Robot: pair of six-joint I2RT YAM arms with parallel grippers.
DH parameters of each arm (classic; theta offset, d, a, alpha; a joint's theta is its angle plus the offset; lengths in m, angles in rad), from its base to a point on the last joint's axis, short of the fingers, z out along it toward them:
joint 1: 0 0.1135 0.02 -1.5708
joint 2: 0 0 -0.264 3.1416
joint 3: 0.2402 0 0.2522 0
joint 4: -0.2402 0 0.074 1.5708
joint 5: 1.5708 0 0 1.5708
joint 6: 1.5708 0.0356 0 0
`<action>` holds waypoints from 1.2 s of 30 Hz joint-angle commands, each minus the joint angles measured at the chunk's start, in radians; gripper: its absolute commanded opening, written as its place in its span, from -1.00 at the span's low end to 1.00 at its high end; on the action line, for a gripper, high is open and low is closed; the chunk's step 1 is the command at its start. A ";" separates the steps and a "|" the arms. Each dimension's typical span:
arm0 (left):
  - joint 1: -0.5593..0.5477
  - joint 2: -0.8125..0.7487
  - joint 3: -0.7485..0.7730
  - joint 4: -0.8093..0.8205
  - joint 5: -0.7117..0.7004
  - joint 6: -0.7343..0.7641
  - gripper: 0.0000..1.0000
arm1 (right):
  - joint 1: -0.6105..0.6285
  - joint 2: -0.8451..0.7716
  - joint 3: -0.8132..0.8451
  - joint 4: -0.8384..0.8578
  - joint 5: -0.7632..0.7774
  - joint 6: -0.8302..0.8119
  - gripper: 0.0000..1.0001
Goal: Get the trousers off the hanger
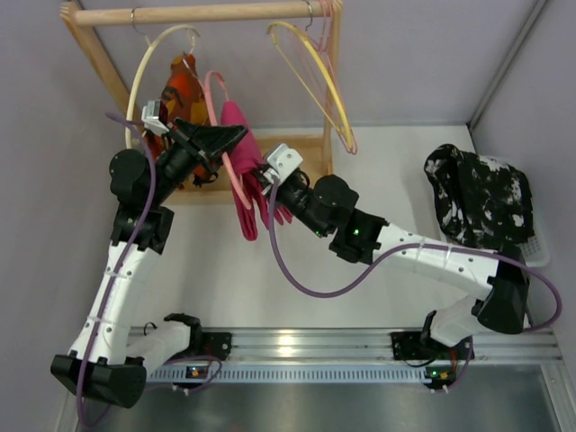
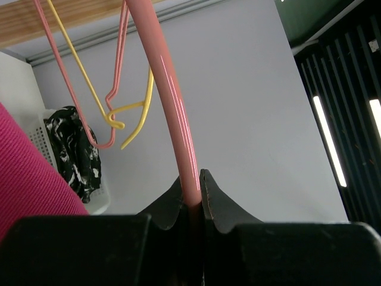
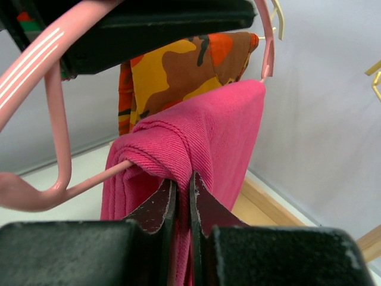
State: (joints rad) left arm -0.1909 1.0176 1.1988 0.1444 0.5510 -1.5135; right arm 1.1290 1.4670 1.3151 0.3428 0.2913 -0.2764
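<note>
The magenta trousers (image 1: 245, 193) hang folded over the lower bar of the salmon-pink hanger (image 1: 216, 112), in front of the wooden rack. My left gripper (image 1: 236, 135) is shut on the hanger's arm; in the left wrist view the pink rod (image 2: 164, 77) runs up from between the shut fingers of that gripper (image 2: 190, 179), with the trousers (image 2: 30, 173) at the left edge. My right gripper (image 1: 261, 171) is shut on a fold of the trousers (image 3: 202, 131); its fingertips (image 3: 183, 179) pinch the cloth just below the hanger bar (image 3: 89, 179).
A wooden rail (image 1: 198, 13) carries a cream-white hanger (image 1: 148, 63) with an orange patterned garment (image 1: 184, 94), and yellow (image 1: 310, 63) and pink wire hangers (image 1: 337, 99). The rack's wooden base (image 1: 301, 148) lies behind the trousers. A speckled cloth (image 1: 477, 193) fills a white basket at right.
</note>
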 commanded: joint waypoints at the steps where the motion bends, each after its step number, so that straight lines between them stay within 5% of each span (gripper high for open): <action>1: 0.004 -0.048 -0.005 0.153 0.016 0.065 -1.00 | -0.041 -0.077 0.099 0.055 0.016 0.013 -1.00; 36: 0.025 -0.099 -0.295 0.020 0.030 0.227 -1.00 | -0.041 -0.169 0.447 -0.033 -0.004 -0.056 -1.00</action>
State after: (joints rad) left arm -0.1864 0.8951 0.9417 0.2115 0.6125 -1.3510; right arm 1.0950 1.4254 1.6123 0.0071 0.2806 -0.3294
